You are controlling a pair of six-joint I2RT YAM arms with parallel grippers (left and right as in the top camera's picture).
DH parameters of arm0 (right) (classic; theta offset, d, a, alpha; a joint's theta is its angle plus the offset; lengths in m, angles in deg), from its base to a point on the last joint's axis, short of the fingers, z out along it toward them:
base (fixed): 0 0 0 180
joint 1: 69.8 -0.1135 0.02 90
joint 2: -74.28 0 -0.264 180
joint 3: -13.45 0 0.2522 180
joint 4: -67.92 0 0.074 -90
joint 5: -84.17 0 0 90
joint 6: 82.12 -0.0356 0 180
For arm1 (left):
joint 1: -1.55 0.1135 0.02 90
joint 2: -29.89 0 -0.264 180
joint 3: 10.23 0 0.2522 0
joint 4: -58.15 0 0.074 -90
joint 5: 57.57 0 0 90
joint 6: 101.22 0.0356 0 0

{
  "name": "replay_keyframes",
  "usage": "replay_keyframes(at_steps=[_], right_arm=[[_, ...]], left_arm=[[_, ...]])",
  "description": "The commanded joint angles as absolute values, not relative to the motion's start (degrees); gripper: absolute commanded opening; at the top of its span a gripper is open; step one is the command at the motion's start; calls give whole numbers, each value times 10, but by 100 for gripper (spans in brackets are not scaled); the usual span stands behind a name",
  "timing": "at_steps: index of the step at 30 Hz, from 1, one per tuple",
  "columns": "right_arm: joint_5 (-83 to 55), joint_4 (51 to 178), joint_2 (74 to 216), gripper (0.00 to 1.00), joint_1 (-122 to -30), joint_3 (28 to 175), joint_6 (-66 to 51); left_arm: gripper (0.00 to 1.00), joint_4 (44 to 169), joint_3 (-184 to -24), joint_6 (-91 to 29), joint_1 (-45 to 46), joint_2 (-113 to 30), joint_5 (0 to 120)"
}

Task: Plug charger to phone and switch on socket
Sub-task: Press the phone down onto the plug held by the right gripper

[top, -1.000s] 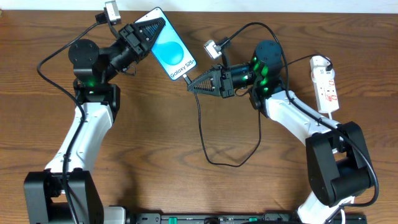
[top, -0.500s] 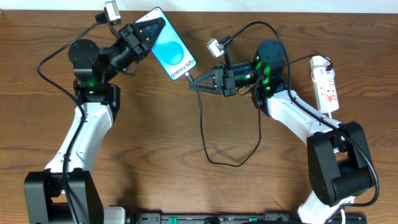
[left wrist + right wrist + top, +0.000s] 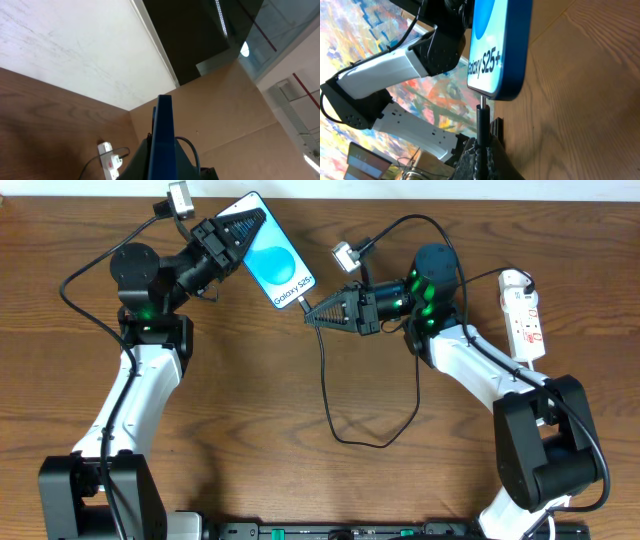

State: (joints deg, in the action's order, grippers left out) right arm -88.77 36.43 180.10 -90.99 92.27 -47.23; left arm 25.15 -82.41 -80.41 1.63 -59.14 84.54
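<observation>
My left gripper (image 3: 243,227) is shut on the phone (image 3: 277,262), a slim blue-framed phone with a bright blue "Galaxy S25" screen, and holds it tilted above the table. The left wrist view shows the phone edge-on (image 3: 163,137). My right gripper (image 3: 313,315) is shut on the charger's black connector (image 3: 482,117). The connector's metal tip touches the phone's bottom edge (image 3: 496,60); I cannot tell how deep it sits. The black cable (image 3: 330,405) loops down over the table. The white socket strip (image 3: 524,316) lies at the far right with a plug in it.
The wooden table (image 3: 250,400) spreads under both arms. The black cable loop (image 3: 375,442) lies at centre front. The strip also shows in the left wrist view (image 3: 109,159) with its plug and cord.
My right gripper has hardly moved, keeping the connector at the phone's bottom edge. The left arm and phone have stayed still.
</observation>
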Motion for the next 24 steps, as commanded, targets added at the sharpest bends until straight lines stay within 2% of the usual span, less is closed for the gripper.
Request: replay_keyframes(at_steps=[1,12,24], right_arm=[[-865,360,1804,1,-922,925,-473],[-861,360,1804,1,-920,925,-473],[-866,361,1804,1,-907,925,-474]], left_arm=[[7,244,-838,-805,5,-579,858],[7,244,-838,-805,1,-579,860],[7,245,-838,-799,1,-579,918]])
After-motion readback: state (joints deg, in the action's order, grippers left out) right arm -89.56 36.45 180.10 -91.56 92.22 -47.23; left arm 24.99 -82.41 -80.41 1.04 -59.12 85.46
